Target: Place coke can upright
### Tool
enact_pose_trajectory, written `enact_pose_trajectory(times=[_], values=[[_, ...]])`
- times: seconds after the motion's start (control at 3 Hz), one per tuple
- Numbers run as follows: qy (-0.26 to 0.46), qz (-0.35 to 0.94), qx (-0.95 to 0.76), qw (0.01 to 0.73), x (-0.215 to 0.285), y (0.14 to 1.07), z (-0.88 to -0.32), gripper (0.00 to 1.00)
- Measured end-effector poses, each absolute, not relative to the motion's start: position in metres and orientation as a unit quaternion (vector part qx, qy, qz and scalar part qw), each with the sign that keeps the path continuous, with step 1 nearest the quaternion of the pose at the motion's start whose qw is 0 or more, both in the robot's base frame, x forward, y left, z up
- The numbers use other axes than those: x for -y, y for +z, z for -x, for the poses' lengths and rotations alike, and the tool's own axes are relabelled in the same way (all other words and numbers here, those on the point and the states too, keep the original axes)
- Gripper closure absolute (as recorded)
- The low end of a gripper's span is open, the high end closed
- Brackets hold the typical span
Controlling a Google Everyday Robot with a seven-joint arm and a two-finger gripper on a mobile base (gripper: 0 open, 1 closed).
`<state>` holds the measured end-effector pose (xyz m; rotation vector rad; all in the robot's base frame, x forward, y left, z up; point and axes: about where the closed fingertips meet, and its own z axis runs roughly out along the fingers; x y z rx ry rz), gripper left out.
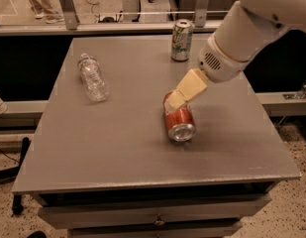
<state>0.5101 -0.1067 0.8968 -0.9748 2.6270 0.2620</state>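
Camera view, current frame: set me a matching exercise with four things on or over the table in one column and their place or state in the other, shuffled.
Things:
1. coke can
2. soda can
3. water bottle
4. gripper

Places or states:
A. upright near the far edge of the table
B. poised at the red can's far end
C. on its side mid-table, silver end facing the front
D. on its side, on the left part of the table

Pairs: 1-C, 2-A, 3-D, 4-B.
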Motion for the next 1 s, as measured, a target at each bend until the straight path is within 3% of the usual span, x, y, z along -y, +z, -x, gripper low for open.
enact_pose_trajectory(times=[1.0], values=[[0.037, 0.18, -0.978, 0.1, 0.07, 0.858, -0.514, 0.0]])
